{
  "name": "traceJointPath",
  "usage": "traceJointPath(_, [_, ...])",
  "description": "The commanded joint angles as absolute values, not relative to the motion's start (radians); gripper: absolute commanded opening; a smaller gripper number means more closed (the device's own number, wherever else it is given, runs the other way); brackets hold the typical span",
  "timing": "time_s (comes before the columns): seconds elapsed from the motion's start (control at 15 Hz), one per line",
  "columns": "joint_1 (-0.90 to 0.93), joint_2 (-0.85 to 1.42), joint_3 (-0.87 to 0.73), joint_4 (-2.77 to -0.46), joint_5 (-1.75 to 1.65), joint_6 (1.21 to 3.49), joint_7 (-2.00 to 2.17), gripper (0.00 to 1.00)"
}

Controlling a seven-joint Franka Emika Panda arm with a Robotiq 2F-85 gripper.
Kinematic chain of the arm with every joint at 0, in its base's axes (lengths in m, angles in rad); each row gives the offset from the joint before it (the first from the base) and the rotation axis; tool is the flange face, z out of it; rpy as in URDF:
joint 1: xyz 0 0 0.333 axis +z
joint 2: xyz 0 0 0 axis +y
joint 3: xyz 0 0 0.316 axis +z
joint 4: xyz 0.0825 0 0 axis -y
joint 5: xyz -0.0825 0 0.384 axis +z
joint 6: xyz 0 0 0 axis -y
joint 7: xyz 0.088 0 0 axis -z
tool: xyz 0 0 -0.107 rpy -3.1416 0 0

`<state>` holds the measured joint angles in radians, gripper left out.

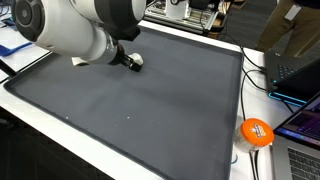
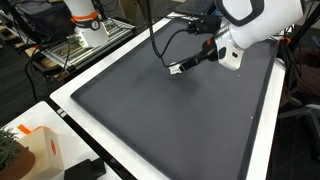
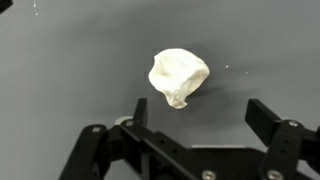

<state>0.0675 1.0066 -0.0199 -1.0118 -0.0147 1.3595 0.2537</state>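
A crumpled white wad (image 3: 178, 75), like tissue or cloth, lies on the dark grey mat (image 3: 60, 70). In the wrist view my gripper (image 3: 200, 112) is open, and its two black fingers (image 3: 262, 115) stand wide apart just short of the wad. Nothing is between them. In both exterior views the gripper (image 1: 127, 57) (image 2: 192, 60) hangs low over the far part of the mat (image 1: 140, 110) (image 2: 170, 120). The wad (image 1: 138, 62) (image 2: 175, 69) shows as a small white spot at its tip, and the arm hides part of it.
The mat lies on a white table (image 1: 60, 135). An orange round object (image 1: 257, 131) and a laptop (image 1: 300, 155) sit off the mat's corner, with cables nearby. A cardboard box (image 2: 40, 150) and a plant (image 2: 8, 150) stand in the near foreground of the second exterior view, and a metal rack (image 2: 85, 45) stands beyond the table.
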Motion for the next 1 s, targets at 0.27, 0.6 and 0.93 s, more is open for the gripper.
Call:
traceJointPath(0.27, [0.072, 1.028, -0.026, -0.986, -0.009, 1.398, 0.259, 1.00])
traceJointPath(0.6, [0.068, 0.926, -0.029, -1.139, -0.018, 1.464, 0.277, 1.00])
traceJointPath(0.93, [0.070, 0.764, -0.039, -1.366, -0.006, 1.596, 0.294, 1.00])
